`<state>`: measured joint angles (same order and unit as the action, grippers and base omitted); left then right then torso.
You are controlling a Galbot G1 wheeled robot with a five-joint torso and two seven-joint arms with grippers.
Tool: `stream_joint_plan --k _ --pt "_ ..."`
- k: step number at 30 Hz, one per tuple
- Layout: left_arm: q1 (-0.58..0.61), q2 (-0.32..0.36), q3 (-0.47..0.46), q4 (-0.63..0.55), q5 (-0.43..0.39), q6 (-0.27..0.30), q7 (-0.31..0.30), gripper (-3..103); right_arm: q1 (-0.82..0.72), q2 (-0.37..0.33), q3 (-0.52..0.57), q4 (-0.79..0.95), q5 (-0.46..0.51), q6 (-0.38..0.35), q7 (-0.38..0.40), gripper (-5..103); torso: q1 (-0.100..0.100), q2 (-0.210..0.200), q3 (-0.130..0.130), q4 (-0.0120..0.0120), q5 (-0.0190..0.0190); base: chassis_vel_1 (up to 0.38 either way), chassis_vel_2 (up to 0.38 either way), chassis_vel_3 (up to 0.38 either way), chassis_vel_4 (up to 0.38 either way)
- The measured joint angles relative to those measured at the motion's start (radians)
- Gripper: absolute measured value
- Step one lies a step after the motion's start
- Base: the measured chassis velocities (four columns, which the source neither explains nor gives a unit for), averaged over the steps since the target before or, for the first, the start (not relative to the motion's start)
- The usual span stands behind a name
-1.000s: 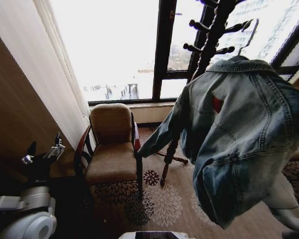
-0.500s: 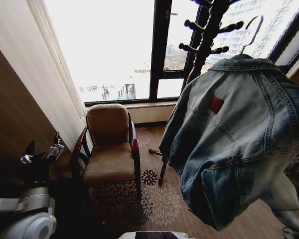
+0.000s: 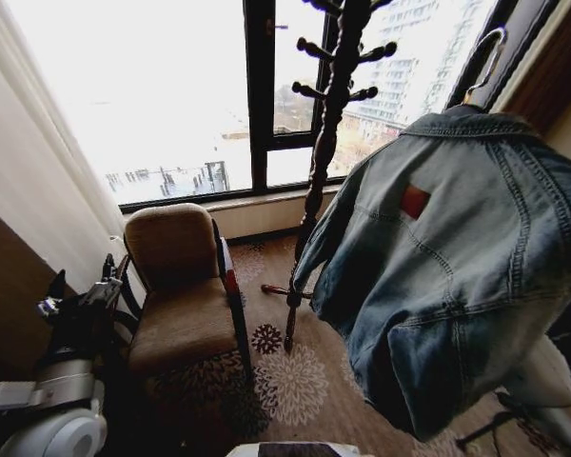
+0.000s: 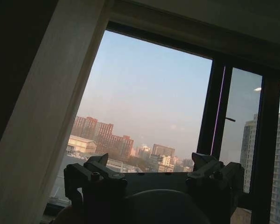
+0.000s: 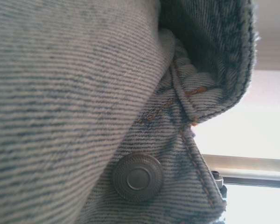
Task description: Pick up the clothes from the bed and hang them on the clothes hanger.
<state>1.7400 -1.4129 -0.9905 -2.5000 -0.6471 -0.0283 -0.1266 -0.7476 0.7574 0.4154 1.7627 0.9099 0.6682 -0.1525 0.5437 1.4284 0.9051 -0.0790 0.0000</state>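
Left gripper (image 3: 81, 290) sits low by the chair (image 3: 176, 286), fingers spread and empty. Coat stand (image 3: 328, 124) rises at the window. Denim jacket (image 3: 447, 276) hangs on the hanger (image 3: 483, 59), draped over the right arm; that claw grips the hanger.

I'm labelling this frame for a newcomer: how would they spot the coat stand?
Start at the big window. The dark wooden coat stand rises before its frame, between the brown armchair and the denim jacket. Its knobbed pegs are bare.

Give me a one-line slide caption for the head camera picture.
Denim jacket on a hanger held up near a wooden coat stand, armchair by the window, left pincer parked low.
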Motion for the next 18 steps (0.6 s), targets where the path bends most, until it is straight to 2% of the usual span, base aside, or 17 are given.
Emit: stream_joint_plan --k 7,10,18 --pt "0.000 0.001 0.001 0.000 -0.001 0.014 -0.016 100 -0.008 0.001 0.004 0.001 0.001 0.000 0.000 16 0.000 0.000 0.000 -0.0006 0.0001 -0.087 -0.089 -0.084 -0.080" --pt "0.000 0.005 0.000 0.000 -0.001 0.019 -0.023 100 -0.010 0.003 0.005 0.004 0.002 0.000 0.001 16 0.000 0.000 0.000 0.0004 0.0001 -0.009 -0.019 -0.002 -0.005" --pt "-0.001 0.007 0.000 0.000 -0.001 0.019 -0.025 100 -0.017 0.004 0.011 0.016 0.014 0.000 0.006 16 0.000 0.000 0.000 0.0003 0.0000 0.000 0.000 0.000 0.000"
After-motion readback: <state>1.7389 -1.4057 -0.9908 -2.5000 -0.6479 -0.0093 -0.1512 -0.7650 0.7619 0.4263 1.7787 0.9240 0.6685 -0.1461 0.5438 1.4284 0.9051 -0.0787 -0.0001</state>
